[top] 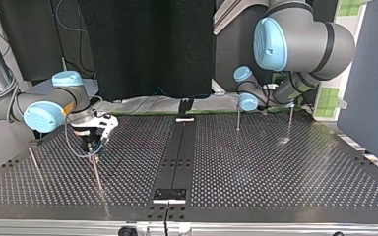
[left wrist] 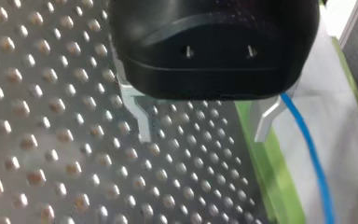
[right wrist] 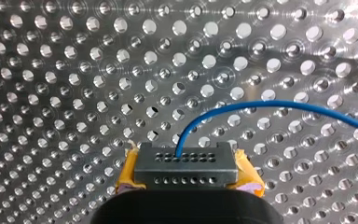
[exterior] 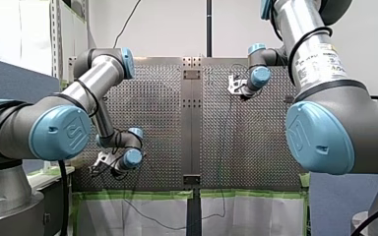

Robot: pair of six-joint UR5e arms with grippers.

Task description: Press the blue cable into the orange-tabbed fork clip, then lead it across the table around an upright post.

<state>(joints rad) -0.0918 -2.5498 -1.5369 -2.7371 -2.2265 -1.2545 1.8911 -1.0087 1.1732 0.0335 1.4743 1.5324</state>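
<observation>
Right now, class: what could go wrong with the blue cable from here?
1. The blue cable bows slack out of my right end effector, so it may snag or slip when pulled.
2. My left end effector is open with the cable outside its fingers; closing here would miss it.

In the right wrist view the blue cable (right wrist: 261, 106) disappears into a hole in the grey block (right wrist: 186, 158) at my right end effector (right wrist: 189, 168) and runs out past the picture's edge. In the left wrist view it is blurred, passes behind my left end effector (left wrist: 205, 126), and is cut off beyond the desk's (left wrist: 51, 140) edge.
</observation>
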